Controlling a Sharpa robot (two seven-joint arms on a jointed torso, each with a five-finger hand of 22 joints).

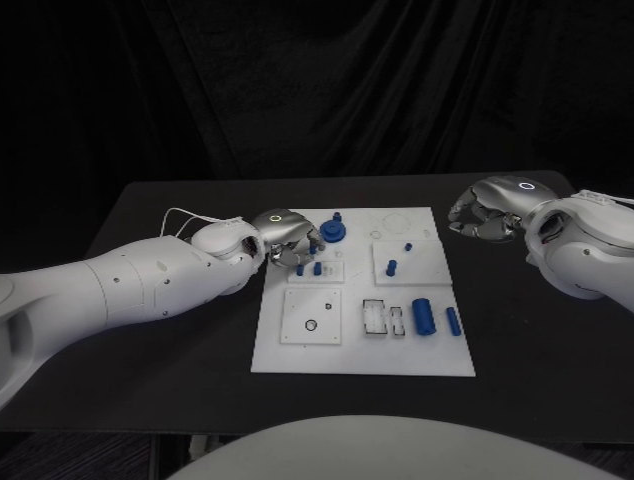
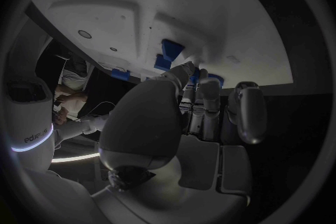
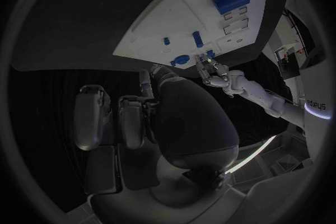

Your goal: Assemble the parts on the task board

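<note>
1. The left arm point(image 1: 101, 290) reaches in across the dark tabletop point(image 1: 173, 370) from the left side toward the board's upper left corner.
2. The left hand point(image 1: 281, 238) sits over the upper left part of the white board point(image 1: 363, 360). Its fingers point(image 2: 208, 92) are drawn close together and point down at the board, with their tips among small blue pieces; whether they pinch one of those pieces cannot be told.
3. Just beside that hand, a round blue knob point(image 1: 332, 231) stands at the board's upper edge, and two small blue pegs point(image 1: 310, 268) stand upright just below the hand.
4. Lower on the board's left half lies a square white plate with a small dark ring point(image 1: 311, 325) in it.
5. Toward the middle, another blue peg point(image 1: 391, 267) stands upright in the upper right panel.
6. On the lower right part of the board a thick blue cylinder point(image 1: 422, 315) lies on its side, with a thinner blue pin point(image 1: 453, 321) lying just beside it on the right, near the board's edge.
7. The right hand point(image 1: 479, 215) hangs over the tabletop off the board's upper right corner, well apart from the pieces. Its fingers point(image 3: 91, 117) are curled inward and hold nothing.
</note>
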